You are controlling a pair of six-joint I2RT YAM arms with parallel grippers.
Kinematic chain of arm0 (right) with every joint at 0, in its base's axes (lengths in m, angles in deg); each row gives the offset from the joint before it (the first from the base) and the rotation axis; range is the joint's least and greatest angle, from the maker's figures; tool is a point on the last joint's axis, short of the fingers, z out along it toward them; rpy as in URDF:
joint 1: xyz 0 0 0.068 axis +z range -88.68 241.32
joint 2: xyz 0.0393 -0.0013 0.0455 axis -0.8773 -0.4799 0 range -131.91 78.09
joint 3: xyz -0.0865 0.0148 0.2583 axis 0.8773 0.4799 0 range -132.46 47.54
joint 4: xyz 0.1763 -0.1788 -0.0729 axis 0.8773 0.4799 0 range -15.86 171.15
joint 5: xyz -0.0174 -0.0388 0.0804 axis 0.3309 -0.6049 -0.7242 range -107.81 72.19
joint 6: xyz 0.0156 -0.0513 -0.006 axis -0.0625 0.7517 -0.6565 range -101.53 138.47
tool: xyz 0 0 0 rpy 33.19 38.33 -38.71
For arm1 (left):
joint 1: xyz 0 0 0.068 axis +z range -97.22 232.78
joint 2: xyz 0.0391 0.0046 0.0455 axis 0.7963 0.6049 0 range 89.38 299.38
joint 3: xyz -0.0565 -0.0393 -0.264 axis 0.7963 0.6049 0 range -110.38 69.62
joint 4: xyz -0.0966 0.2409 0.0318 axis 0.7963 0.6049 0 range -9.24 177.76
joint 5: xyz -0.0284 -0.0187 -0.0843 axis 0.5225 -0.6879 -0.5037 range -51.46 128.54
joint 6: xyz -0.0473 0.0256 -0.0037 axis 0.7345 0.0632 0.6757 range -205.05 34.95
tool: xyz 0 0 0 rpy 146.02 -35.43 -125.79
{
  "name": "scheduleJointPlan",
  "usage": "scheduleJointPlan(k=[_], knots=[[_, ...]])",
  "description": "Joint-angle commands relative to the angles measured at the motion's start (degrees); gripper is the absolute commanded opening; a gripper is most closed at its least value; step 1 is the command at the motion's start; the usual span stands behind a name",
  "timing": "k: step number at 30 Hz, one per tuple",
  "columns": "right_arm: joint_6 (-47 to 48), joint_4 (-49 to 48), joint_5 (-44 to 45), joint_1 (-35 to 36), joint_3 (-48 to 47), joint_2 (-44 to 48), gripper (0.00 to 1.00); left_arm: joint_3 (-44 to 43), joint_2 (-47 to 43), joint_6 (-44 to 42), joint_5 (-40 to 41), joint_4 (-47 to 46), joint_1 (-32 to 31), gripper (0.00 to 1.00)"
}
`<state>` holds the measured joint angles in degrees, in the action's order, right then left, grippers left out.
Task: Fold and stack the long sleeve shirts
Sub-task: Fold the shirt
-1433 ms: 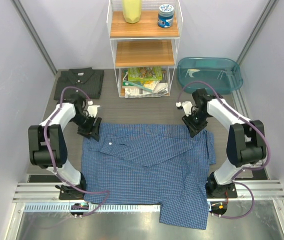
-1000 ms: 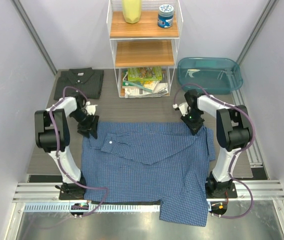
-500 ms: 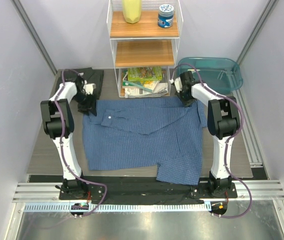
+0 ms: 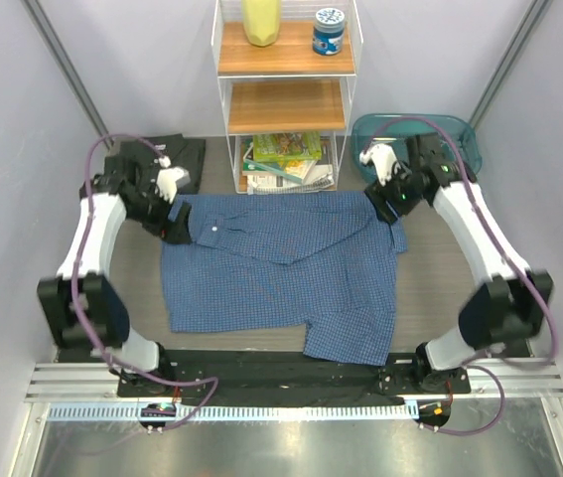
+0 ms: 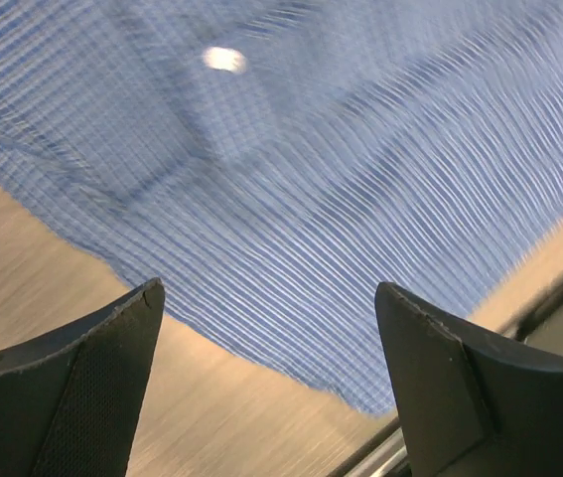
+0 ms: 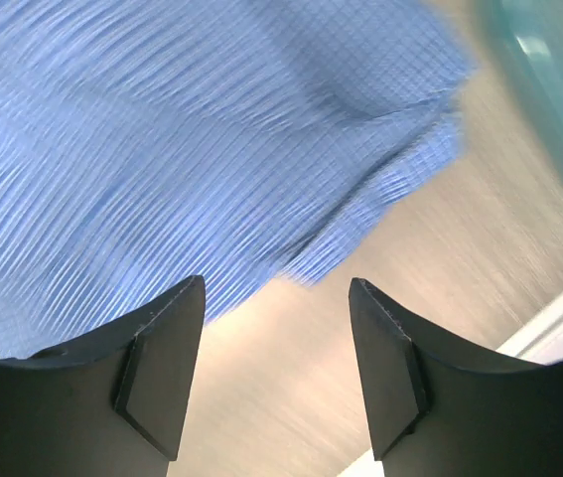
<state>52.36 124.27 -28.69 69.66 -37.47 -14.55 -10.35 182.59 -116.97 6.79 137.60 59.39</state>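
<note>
The blue checked shirt (image 4: 281,268) lies spread flat on the table, collar end towards the right, one corner hanging over the near dark edge. It fills the left wrist view (image 5: 341,179) and the right wrist view (image 6: 162,149), both blurred. The folded dark charcoal shirt (image 4: 152,159) lies at the back left, partly hidden by the left arm. My left gripper (image 4: 176,221) is open and empty just above the shirt's far left corner. My right gripper (image 4: 392,204) is open and empty above the shirt's far right corner.
A white wire shelf (image 4: 286,99) with wooden boards stands at the back centre, with books (image 4: 286,159) at its base. A teal plastic tub (image 4: 420,139) sits at the back right, just behind my right arm. Metal rails (image 4: 281,383) run along the near edge.
Both grippers dragged the blue shirt away from the near edge towards the shelf, then let go of its far corners and lifted slightly. Both arms swung outwards.
</note>
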Motion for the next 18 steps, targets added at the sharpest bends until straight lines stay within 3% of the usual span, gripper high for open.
scheduleJointPlan(k=[1,6,9,14,18], knots=[[13.63,16.82,-11.44,3.51,10.9,11.41,0.65,12.88,-11.89,-19.47,-6.49,11.88,0.16,0.87],[18.4,13.6,-5.57,13.96,30.91,22.66,0.61,23.61,-22.0,-32.13,-5.26,14.96,0.16,0.82],[22.44,13.33,-3.98,15.39,36.74,25.05,0.6,27.4,-23.77,-37.14,-3.5,16.8,0.16,0.79],[27.36,18.33,-6.52,16.53,38.61,27.51,0.59,31.7,-25.0,-39.18,1.33,16.99,0.07,0.77],[24.23,20.44,-8.8,22.06,37.73,28.13,0.62,33.82,-27.28,-34.89,2.3,12.43,0.16,0.77]])
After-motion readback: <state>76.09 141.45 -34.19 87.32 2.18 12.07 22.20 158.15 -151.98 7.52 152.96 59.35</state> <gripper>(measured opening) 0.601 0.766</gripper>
